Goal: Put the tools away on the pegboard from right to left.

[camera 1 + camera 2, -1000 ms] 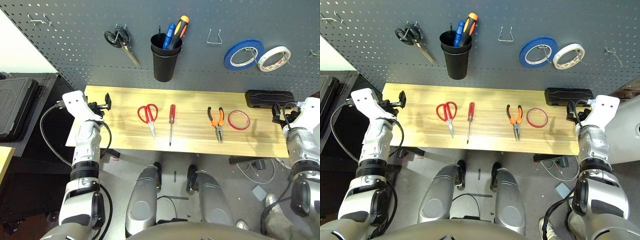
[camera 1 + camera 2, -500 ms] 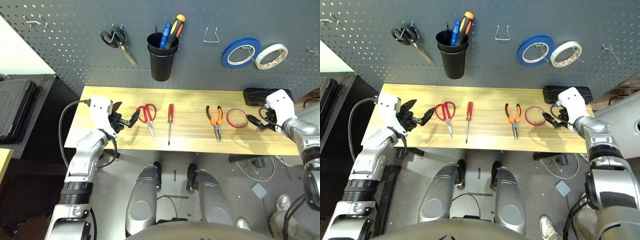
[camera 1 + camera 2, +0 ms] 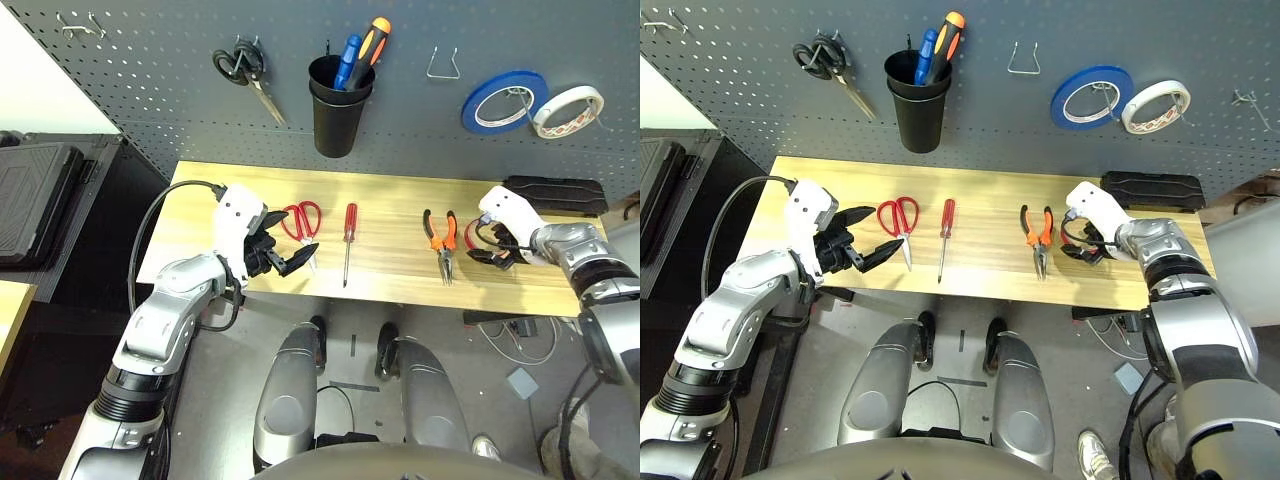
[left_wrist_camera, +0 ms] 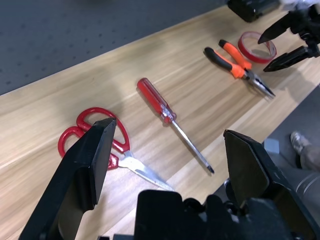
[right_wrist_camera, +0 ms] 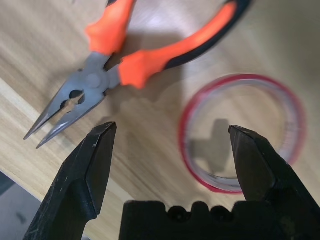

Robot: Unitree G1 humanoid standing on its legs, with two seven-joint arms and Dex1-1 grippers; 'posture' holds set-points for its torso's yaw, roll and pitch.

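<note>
tools all lie on the surface (image 3: 390, 190), none yet hung; right hand (image 5: 167, 145) gapes over red tape ring (image 5: 243, 132), left hand (image 4: 170, 150) open, empty.

My light wooden table (image 3: 390, 200) stands against a dark grey wall, grey floor (image 3: 520, 400) below with loose cables (image 3: 500, 345), a black case (image 3: 35, 200) on dark furniture off to my left, a pale wall patch (image 3: 40, 85) above it.
</note>
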